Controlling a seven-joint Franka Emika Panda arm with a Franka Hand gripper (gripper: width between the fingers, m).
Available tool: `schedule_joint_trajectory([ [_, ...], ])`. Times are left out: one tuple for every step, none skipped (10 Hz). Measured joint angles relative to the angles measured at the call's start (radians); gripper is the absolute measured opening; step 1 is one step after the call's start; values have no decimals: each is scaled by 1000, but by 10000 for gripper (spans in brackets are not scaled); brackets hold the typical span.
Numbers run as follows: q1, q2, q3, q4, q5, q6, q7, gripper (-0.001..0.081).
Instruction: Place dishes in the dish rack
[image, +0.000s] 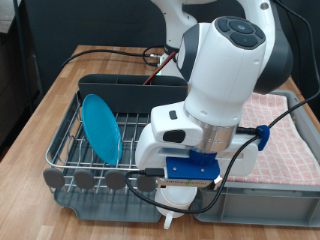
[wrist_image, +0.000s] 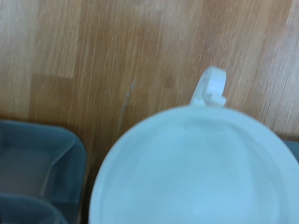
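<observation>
The white mug fills the lower right of the wrist view, seen from above with its handle over the wooden table. The blue plate already stands upright in the wire dish rack, at the exterior view's left. The gripper is under the arm's white body, and its fingers are spread wide open.

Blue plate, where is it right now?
The blue plate stands on edge in the wire dish rack, on the exterior view's left, beside the robot's hand and in front of the dark caddy.
</observation>
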Motion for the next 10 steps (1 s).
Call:
schedule_joint_trajectory([
  [1, -2, 2, 21, 0, -52, -11, 794],
  [3, -11, 2, 31, 0, -84, -16, 800],
  [6, -25, 3, 33, 0, -103, -20, 800],
  [7, -41, 5, 33, 0, -108, -24, 802],
  [8, -55, 6, 33, -1, -110, -25, 802],
  [9, -65, 7, 32, -1, -114, -25, 802],
  [9, -73, 8, 33, -1, -122, -25, 802],
  [11, -81, 8, 33, -2, -129, -25, 802],
  [13, -87, 8, 33, -3, -135, -25, 802],
  [16, -93, 8, 34, -4, -141, -25, 802],
])
